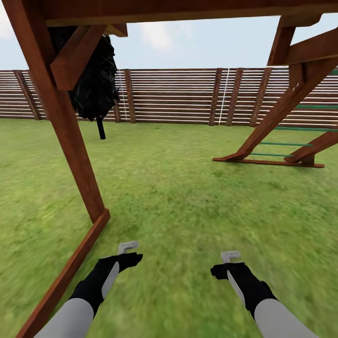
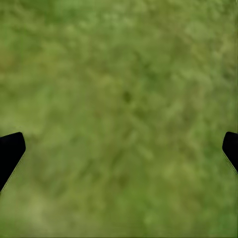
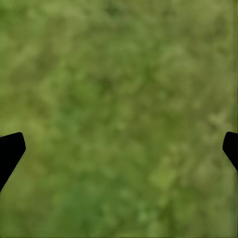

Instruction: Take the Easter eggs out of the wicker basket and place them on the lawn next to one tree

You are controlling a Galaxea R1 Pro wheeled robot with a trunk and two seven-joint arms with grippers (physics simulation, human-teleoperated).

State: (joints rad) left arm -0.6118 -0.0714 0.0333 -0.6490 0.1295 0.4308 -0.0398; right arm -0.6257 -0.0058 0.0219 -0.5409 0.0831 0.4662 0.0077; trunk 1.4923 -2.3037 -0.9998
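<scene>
Lawn (image 1: 188, 188) ahead; wooden frame post (image 1: 61, 117) left, fence (image 1: 178, 96) beyond; both grippers spread wide, empty.

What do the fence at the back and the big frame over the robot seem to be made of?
The fence looks like brown wooden slats laid horizontally between darker posts, with a matte finish. The frame seems to be reddish-brown stained timber: thick square beams with a smooth, slightly glossy look. As this is a simulator render, both are only wood-like textures.
</scene>
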